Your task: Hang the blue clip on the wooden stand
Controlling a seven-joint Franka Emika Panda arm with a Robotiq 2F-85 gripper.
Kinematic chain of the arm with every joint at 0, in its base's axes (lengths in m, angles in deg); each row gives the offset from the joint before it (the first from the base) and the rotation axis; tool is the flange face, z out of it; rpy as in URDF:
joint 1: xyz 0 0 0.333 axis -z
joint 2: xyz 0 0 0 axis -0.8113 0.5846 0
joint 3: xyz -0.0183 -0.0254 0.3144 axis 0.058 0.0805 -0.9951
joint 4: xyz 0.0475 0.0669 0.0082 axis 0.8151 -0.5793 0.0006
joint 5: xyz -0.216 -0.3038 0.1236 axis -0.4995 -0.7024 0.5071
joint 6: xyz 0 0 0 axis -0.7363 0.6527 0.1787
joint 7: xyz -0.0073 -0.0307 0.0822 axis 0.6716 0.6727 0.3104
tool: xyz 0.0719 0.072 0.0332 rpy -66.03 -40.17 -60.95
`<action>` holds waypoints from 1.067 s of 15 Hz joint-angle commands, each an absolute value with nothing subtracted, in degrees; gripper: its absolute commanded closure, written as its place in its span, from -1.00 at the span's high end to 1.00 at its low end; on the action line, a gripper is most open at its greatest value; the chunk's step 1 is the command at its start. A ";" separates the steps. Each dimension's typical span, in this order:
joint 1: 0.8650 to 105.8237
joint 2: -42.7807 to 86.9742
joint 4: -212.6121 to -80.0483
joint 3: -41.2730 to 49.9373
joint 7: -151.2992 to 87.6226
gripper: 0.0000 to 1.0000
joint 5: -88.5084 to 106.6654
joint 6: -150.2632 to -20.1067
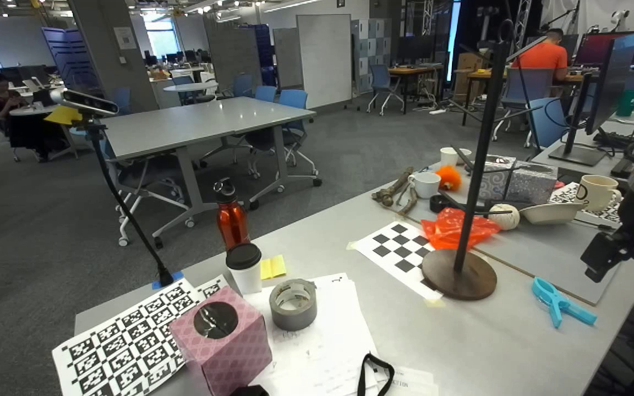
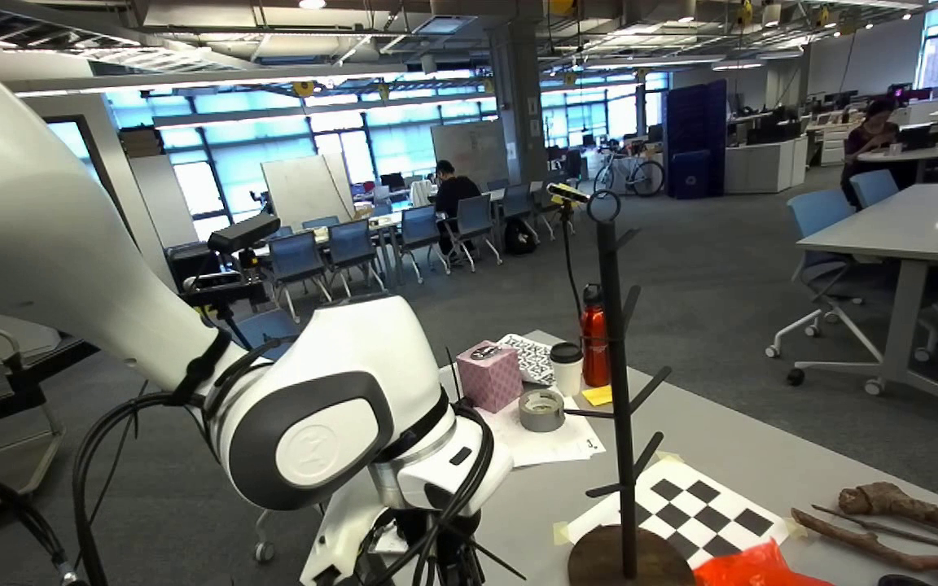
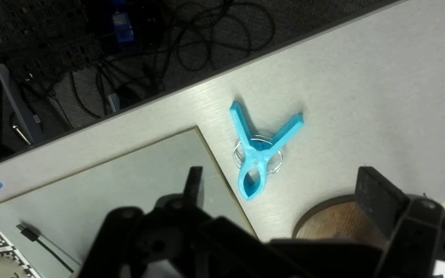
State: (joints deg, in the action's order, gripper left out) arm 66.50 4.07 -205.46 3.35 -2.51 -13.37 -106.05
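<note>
The light-blue clip (image 1: 556, 302) lies on the grey table near its edge, beside a grey board. In the wrist view the clip (image 3: 256, 156) has its two handles spread away from the gripper and thin wire rings around its middle. The wooden stand (image 1: 479, 159) is upright, with a dark pole, several pegs and a round brown base; it also shows in an exterior view (image 2: 620, 391). Its base (image 3: 338, 224) is partly hidden by the right finger in the wrist view. My gripper (image 3: 281, 170) is open and empty above the table, near the clip (image 1: 592, 263). An exterior view hides the clip.
A grey board (image 3: 149, 173) lies left of the clip in the wrist view. A checkerboard sheet (image 1: 391, 256) and an orange-red plastic bag (image 1: 454, 228) lie by the stand's base. A tape roll (image 1: 293, 316) and a pink tissue box (image 1: 234, 352) stand farther off.
</note>
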 commanded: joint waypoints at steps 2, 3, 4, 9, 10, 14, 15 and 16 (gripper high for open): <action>65.27 10.38 -204.55 6.71 -2.48 1.00 -13.23 -113.34; 64.82 10.91 -204.52 7.44 -2.09 1.00 -13.59 -113.71; 64.03 8.61 -205.36 7.85 -2.86 1.00 -13.16 -111.41; 63.21 9.21 -205.28 8.85 -2.91 1.00 -13.15 -111.65; 63.18 10.00 -204.84 9.06 -2.93 1.00 -13.38 -112.06; 62.97 13.22 -203.58 10.38 -4.54 1.00 -13.17 -115.16; 62.87 13.92 -203.32 10.76 -5.41 1.00 -12.62 -116.26; 62.74 14.79 -203.00 11.19 -6.21 1.00 -12.24 -117.43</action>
